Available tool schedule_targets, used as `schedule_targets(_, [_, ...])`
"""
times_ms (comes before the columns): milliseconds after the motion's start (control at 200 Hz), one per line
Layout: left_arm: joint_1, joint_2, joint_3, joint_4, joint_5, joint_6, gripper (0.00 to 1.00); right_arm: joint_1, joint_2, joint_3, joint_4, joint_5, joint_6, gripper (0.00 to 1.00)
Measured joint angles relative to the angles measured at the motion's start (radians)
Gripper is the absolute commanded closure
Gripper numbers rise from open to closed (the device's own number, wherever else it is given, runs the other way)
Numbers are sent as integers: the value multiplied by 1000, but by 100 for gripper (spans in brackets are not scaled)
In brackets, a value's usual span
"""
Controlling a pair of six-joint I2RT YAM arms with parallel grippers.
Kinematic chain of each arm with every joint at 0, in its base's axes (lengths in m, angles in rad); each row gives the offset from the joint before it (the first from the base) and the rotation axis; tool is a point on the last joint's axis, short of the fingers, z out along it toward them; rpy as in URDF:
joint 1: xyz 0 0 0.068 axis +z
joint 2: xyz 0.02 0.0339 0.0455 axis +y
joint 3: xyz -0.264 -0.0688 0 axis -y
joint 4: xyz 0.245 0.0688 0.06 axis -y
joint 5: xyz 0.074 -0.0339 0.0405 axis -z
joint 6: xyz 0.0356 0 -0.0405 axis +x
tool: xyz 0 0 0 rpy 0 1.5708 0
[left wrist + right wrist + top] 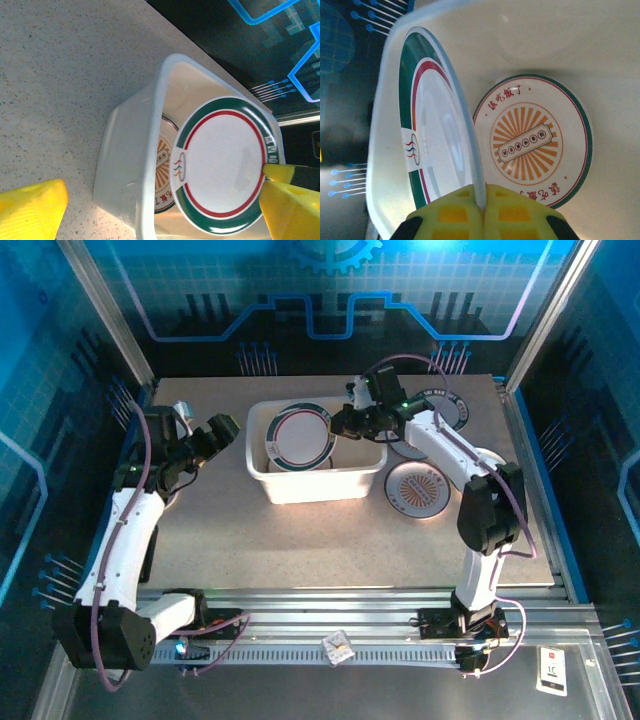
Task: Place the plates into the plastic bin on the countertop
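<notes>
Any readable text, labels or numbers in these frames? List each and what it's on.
"该吃饭了", as best it reads: red characters on the upper face of the sunburst plate lying in the plastic bin.
That plate's centre strip and lower characters: too small or cut off to read.
Green-rimmed plate: wavy-line emblem, no legible words.
White tag at the near right corner: print too blurred to read.

Countertop point(260, 540): flat, beige, speckled. Plastic bin point(318, 480) sits on it around centre, toward the back, long side running left-right. Orange-patterned plate point(418, 490) lies flat, face up, just right of the bin. Dark-rimmed plate point(455, 410) lies flat near the far right corner, partly hidden. Pale plate edge point(492, 454) shows between those two, mostly covered.
</notes>
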Motion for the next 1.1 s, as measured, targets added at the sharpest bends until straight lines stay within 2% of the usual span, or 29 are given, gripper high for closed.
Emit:
schedule_targets(680, [0,-5,-62,0,37,-7,1,19,187,52,-71,21,-34,100])
schedule_targets(1101, [0,-8,-76,3,43,-8,1,27,236,88,-97,37,-46,90])
